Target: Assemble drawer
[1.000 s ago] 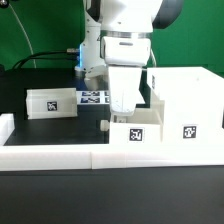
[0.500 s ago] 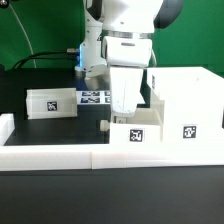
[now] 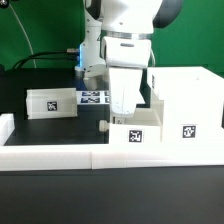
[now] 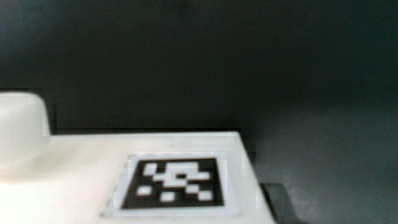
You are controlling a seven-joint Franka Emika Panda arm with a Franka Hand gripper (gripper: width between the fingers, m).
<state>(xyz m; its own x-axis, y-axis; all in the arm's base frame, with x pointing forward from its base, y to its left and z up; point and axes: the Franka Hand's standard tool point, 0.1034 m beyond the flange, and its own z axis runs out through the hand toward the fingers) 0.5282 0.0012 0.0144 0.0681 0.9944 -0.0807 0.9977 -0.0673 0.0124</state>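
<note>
My gripper (image 3: 122,106) hangs straight down over the near tray (image 3: 138,134), a small white tray with a tag on its face and a knob (image 3: 104,126) on the exterior view's left. The fingers reach to the tray's back edge, and whether they hold it is not visible. The wrist view shows a white tray surface (image 4: 80,185) with a tag (image 4: 176,183) close below and a white rounded part (image 4: 18,130) beside it. The tall white housing (image 3: 188,92) stands right of the gripper. The second tray (image 3: 52,102) lies at the left.
The marker board (image 3: 94,97) lies flat behind the gripper, between the second tray and the housing. A long low white rail (image 3: 60,156) runs along the table's front edge, with a short rail end (image 3: 5,127) at the left. A green backdrop stands behind.
</note>
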